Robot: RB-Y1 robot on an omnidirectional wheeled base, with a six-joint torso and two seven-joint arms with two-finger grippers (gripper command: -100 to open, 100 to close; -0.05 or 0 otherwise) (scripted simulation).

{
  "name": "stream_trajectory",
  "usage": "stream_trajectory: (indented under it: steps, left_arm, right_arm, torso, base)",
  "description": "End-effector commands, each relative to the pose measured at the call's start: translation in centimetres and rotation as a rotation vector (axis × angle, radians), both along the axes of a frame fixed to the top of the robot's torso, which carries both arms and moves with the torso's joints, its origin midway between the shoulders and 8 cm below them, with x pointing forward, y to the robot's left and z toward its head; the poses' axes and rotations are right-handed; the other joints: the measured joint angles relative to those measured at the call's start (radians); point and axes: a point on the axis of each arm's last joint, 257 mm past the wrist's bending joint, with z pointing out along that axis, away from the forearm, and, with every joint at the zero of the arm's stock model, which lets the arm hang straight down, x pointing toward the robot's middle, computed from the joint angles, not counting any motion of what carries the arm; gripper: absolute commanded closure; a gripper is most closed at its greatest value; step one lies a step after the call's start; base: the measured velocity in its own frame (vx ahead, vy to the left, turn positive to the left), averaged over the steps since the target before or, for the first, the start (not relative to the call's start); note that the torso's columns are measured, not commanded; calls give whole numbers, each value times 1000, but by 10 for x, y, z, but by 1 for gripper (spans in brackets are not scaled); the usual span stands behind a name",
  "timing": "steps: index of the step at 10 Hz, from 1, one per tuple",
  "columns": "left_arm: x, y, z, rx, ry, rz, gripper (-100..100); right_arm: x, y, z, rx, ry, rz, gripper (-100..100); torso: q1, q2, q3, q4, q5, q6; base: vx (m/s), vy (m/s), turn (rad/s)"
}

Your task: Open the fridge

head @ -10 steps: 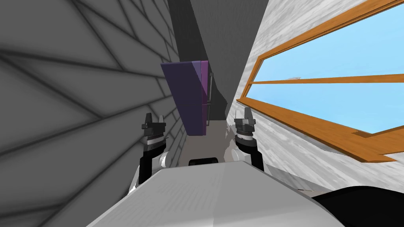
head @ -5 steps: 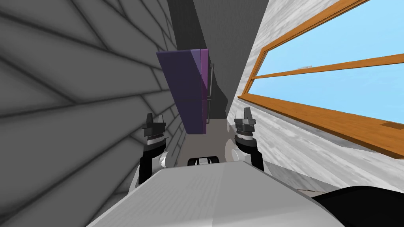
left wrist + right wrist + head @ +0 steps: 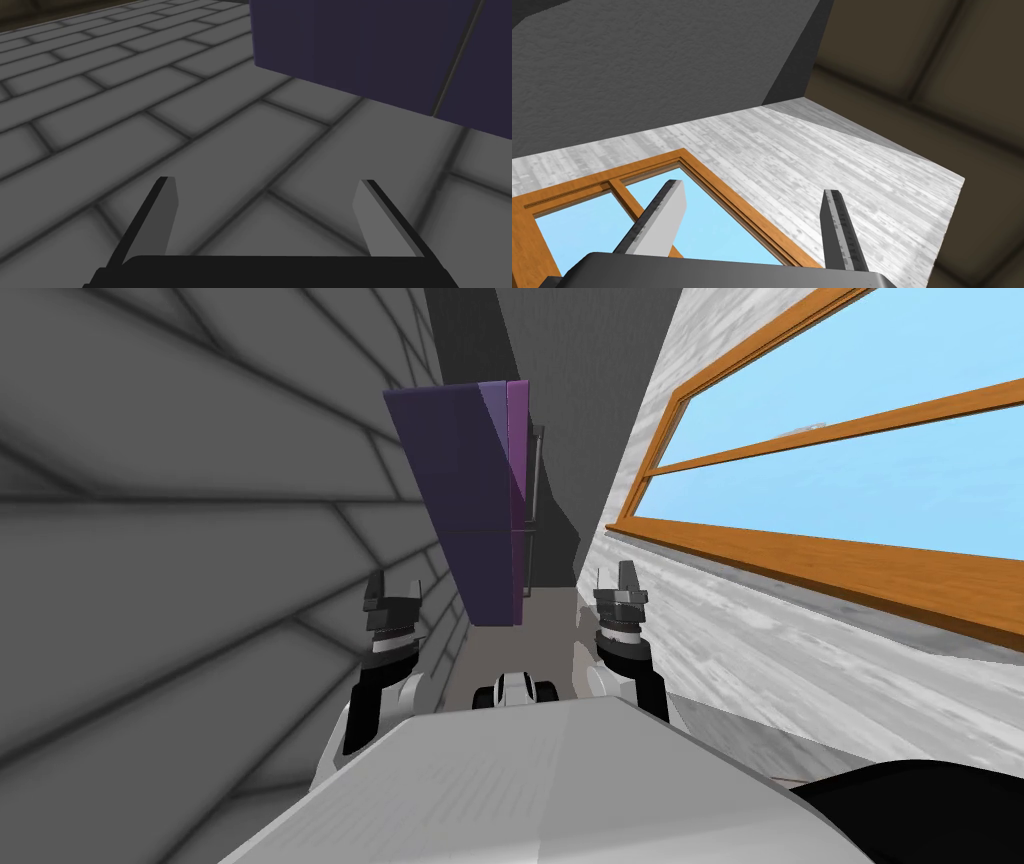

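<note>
**Both arms raised short of a purple fridge, neither touching it.**
The fridge (image 3: 470, 518) stands ahead with its back to a grey tiled wall (image 3: 150, 538). A dark handle (image 3: 536, 483) runs along its front edge. The left gripper (image 3: 267, 182), fingers spread wide and empty, points at the tiles beside the fridge's flank. The right gripper (image 3: 754, 187), equally wide and empty, is held off to the fridge's front side, apart from the handle.

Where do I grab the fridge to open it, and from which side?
Take the thin dark handle bar on the purple fridge, coming from the window side, where the door faces. The bar stands clear of the door, so open fingers can straddle it; the right gripper looks better placed.
</note>
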Motion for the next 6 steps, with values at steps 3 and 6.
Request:
stream_trajectory:
  steps: [3,6]
  left_arm:
    - [18,-10,6,113,56,-21,-100]
    - [26,-9,5,128,89,-17,-100]
  right_arm:
    - [0,0,0,0,0,0,0]
    - [0,0,0,0,0,0,0]
  torso:
    - [-1,0,-1,1,0,0]
    - [3,3,1,2,1,0]
  base:
    - [94,-90,48]
    - [78,-61,26]
